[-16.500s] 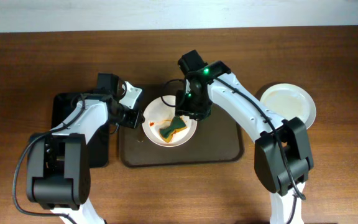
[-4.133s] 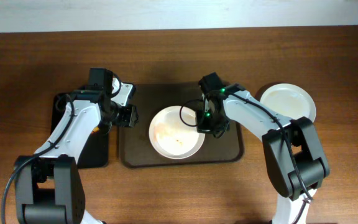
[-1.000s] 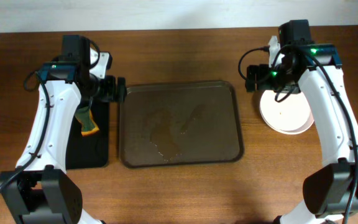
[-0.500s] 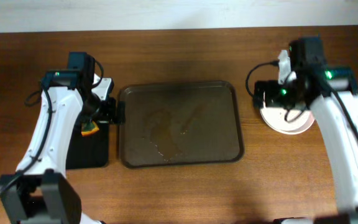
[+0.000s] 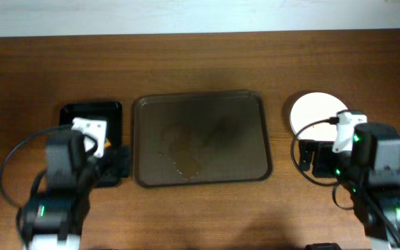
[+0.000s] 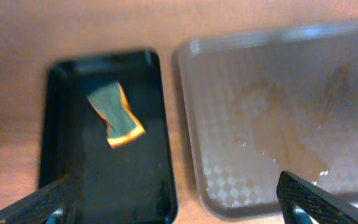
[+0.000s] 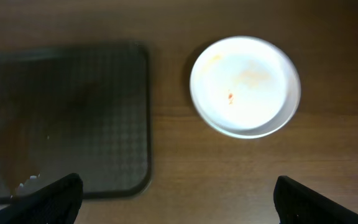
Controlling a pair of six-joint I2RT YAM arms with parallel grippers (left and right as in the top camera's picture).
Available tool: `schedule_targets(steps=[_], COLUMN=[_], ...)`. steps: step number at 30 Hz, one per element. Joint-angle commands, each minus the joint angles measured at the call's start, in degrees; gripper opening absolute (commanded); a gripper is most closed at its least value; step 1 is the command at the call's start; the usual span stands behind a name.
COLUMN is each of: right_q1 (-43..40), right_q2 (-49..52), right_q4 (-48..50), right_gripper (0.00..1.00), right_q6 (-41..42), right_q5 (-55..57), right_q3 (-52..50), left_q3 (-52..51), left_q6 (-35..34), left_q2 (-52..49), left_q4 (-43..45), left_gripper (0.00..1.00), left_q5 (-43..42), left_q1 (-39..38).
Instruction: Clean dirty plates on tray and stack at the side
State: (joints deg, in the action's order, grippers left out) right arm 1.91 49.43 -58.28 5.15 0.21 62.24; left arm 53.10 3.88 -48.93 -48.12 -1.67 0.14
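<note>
The dark brown tray lies mid-table with no plates on it, only a wet smear. The white plates sit stacked on the wood to its right; the top one shows faint orange specks. My left gripper hangs open near the front left, above the gap between the black tray and the brown tray. My right gripper is open too, in front of the plates and above bare wood. Nothing is between either pair of fingers.
A narrow black tray lies left of the brown one, with a green-and-orange sponge lying in it. The brown tray's right edge shows in the right wrist view. The table is dark wood.
Both arms have risen higher above the table. Both grippers stay open and hold nothing.
</note>
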Motion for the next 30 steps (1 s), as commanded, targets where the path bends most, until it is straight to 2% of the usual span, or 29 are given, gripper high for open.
schedule_targets(steps=[1,6,10,23,27,30], right_q1=[-0.1,-0.1,-0.1,0.0,0.0,0.0], right_q2=[-1.9,-0.7,1.6,17.8,16.8,12.2], right_q4=[0.0,0.0,0.0,0.2,-0.1,4.2], right_gripper=[0.98,0.98,0.98,0.99,0.98,0.98], right_q6=[0.0,0.0,0.0,0.0,0.0,0.0], right_q5=[2.4,2.4,2.4,2.4,2.0,1.6], right_q3=[-0.6,-0.6,-0.6,-0.6,-1.0,-1.6], left_q3=[-1.4,-1.4,-1.4,-1.4,-1.4,-1.4], left_q6=[0.9,0.9,0.9,0.9,0.9,0.9], left_q2=[8.0,13.6,13.7,13.8,13.7,13.8], left_q4=[0.5,0.5,0.5,0.5,0.5,0.5], left_gripper=[1.00,1.00,1.00,1.00,1.00,1.00], left_q5=[1.0,1.1,1.1,1.1,1.1,1.1], left_q1=[0.2,0.2,0.2,0.2,0.2,0.2])
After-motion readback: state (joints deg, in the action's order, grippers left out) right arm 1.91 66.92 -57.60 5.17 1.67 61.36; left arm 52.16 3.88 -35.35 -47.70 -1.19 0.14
